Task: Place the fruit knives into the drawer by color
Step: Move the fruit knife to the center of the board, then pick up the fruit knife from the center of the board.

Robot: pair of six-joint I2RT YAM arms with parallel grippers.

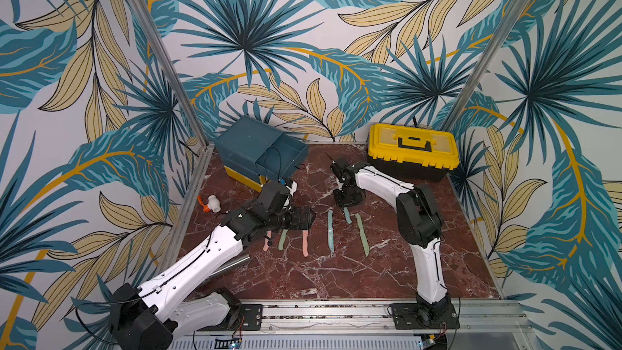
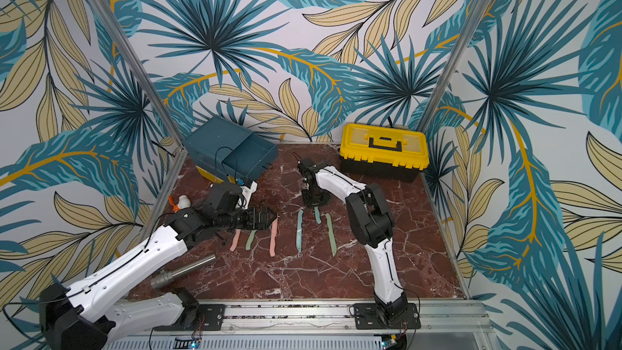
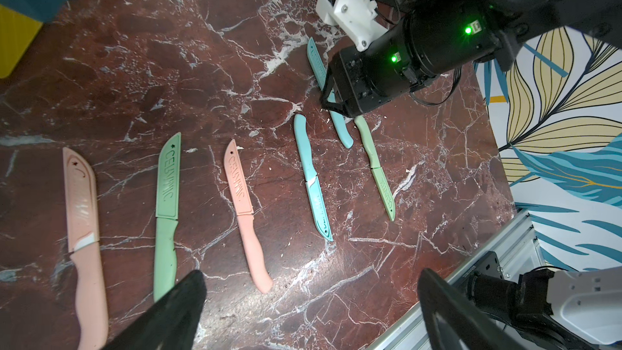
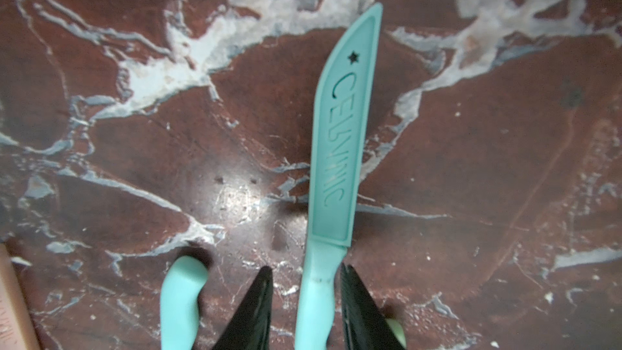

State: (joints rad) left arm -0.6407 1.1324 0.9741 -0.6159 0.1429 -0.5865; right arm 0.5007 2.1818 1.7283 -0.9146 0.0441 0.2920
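Six fruit knives lie in a row on the marble. From the left they are pink (image 3: 82, 217), green (image 3: 167, 203), pink (image 3: 244, 210), teal (image 3: 311, 180), teal (image 4: 343, 136) and green (image 3: 375, 166). My right gripper (image 4: 305, 267) points down and straddles the second teal knife's handle. One finger touches the handle and a gap shows at the other, so the gripper is still closing. My left gripper (image 3: 311, 274) hovers wide open and empty above the left-hand knives (image 1: 305, 244). The drawer (image 1: 249, 153) stands at the back left with its top teal drawer (image 1: 286, 154) pulled out.
A yellow toolbox (image 1: 412, 149) sits at the back right. A steel cylinder (image 2: 188, 269) lies under my left arm near the front left. A small white and orange object (image 1: 212, 203) rests by the left wall. An aluminium rail (image 1: 336, 313) runs along the front edge.
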